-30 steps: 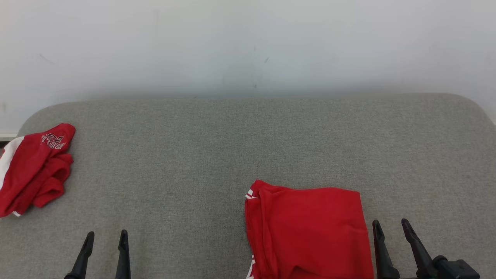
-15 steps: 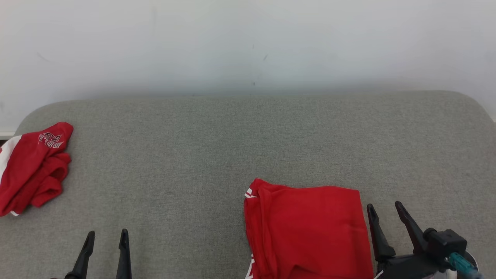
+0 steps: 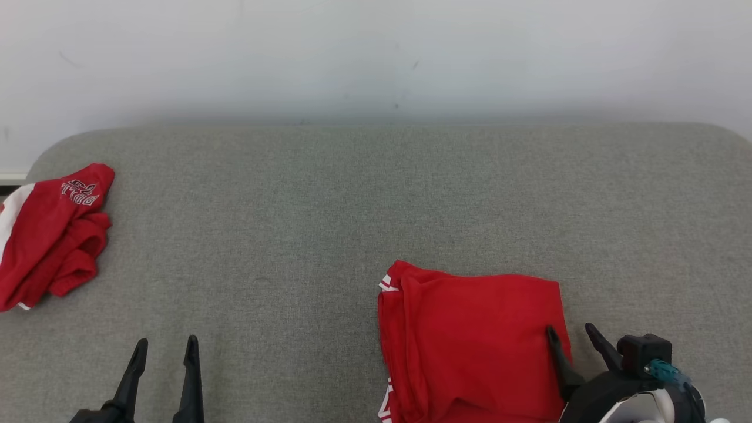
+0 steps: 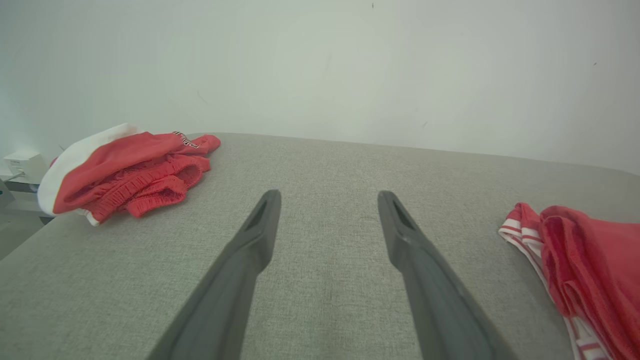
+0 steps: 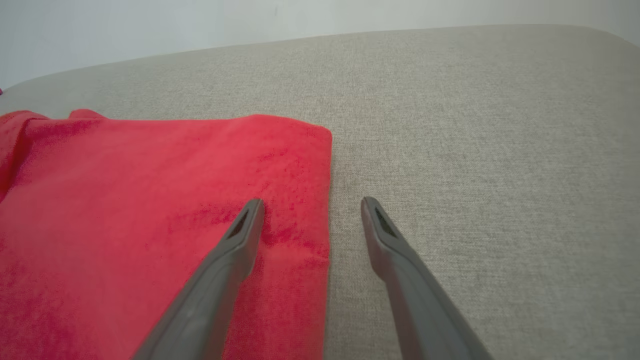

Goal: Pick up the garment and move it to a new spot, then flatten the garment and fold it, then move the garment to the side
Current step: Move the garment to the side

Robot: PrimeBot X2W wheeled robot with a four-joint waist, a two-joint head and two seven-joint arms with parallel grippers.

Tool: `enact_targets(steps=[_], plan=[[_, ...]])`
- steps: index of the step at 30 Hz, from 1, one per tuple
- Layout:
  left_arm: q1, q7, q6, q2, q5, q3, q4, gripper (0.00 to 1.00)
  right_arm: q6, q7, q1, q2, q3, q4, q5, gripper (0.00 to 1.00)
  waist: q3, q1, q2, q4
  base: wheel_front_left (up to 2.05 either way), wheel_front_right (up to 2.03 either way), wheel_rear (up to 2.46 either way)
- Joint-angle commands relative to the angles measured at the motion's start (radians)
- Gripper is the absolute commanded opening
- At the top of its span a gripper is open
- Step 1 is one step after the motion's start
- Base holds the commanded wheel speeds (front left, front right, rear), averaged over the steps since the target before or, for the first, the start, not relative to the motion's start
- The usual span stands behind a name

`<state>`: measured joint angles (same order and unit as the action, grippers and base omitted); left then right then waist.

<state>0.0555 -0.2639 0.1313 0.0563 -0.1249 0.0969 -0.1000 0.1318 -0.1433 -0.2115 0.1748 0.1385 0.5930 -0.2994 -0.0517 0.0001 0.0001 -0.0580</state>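
The right gripper, jaws wide, straddles the near-to-far right edge of the folded red garment; the left gripper, equally wide, stands well left.

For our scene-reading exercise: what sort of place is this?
Probably an indoor cloth-folding workstation: a grey fabric-covered table against a bare white wall, holding one folded red garment and crumpled red shorts.
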Motion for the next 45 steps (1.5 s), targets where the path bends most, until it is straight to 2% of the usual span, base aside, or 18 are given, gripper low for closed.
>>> enact_targets(steps=[1, 11, 12, 13, 18, 26, 29, 35, 37, 45], plan=[[-0.014, 0.000, -0.002, 0.003, -0.011, 0.001, -0.001, 1.00, -0.003, -0.010, -0.017, -0.005, 0.008, 0.024, -0.010, 1.00, -0.013, -0.0001, -0.0001, -0.002, 0.00, 0.00, 0.00], [-0.038, 0.000, -0.002, 0.005, -0.016, -0.003, -0.007, 1.00, -0.003, -0.042, -0.085, -0.034, 0.087, 0.225, -0.051, 1.00, -0.045, -0.0001, -0.0001, -0.005, 0.00, 0.00, 0.00], [-0.039, 0.000, -0.002, 0.004, -0.017, -0.002, -0.008, 1.00, -0.002, -0.041, -0.086, -0.040, 0.101, 0.236, -0.057, 0.41, -0.046, -0.0001, -0.0001, -0.004, 0.00, 0.00, 0.00], [-0.040, 0.000, -0.002, 0.004, -0.020, 0.000, -0.009, 1.00, 0.000, -0.041, -0.088, -0.044, 0.113, 0.245, -0.066, 0.00, -0.048, -0.0001, -0.0001, -0.003, 0.00, 0.00, 0.00], [-0.045, 0.000, -0.002, 0.000, -0.025, 0.004, -0.013, 1.00, -0.001, -0.065, -0.136, -0.026, 0.147, 0.262, -0.109, 0.00, -0.053, -0.0001, -0.0001, 0.004, 0.00, 0.00, 0.00], [-0.075, 0.000, -0.002, -0.002, -0.031, 0.001, -0.001, 1.00, -0.001, -0.065, -0.307, 0.019, 0.196, 0.250, -0.128, 0.00, -0.108, -0.0001, -0.0001, 0.017, 0.00, 0.00, 0.00], [-0.101, 0.000, -0.002, 0.004, -0.039, -0.001, 0.017, 1.00, -0.001, -0.049, -0.419, 0.053, 0.210, 0.243, -0.116, 0.00, -0.181, -0.0001, -0.0001, 0.038, 0.00, 0.00, 0.00], [-0.159, 0.000, -0.002, 0.029, -0.049, -0.016, 0.061, 1.00, -0.001, -0.045, -0.567, 0.127, 0.172, 0.240, -0.114, 0.00, -0.325, -0.0001, -0.0001, 0.077, 0.00, 0.00, 0.00], [-0.172, 0.000, -0.002, 0.038, -0.050, -0.020, 0.067, 1.00, -0.001, -0.048, -0.586, 0.139, 0.163, 0.240, -0.112, 0.00, -0.347, -0.0001, -0.0001, 0.085, 0.00, 0.00, 0.00], [-0.240, 0.000, -0.002, 0.112, -0.061, -0.035, 0.122, 1.00, -0.001, -0.040, -0.695, 0.223, 0.119, 0.200, -0.073, 0.00, -0.506, -0.0001, -0.0001, 0.185, 0.00, 0.00, 0.00]])
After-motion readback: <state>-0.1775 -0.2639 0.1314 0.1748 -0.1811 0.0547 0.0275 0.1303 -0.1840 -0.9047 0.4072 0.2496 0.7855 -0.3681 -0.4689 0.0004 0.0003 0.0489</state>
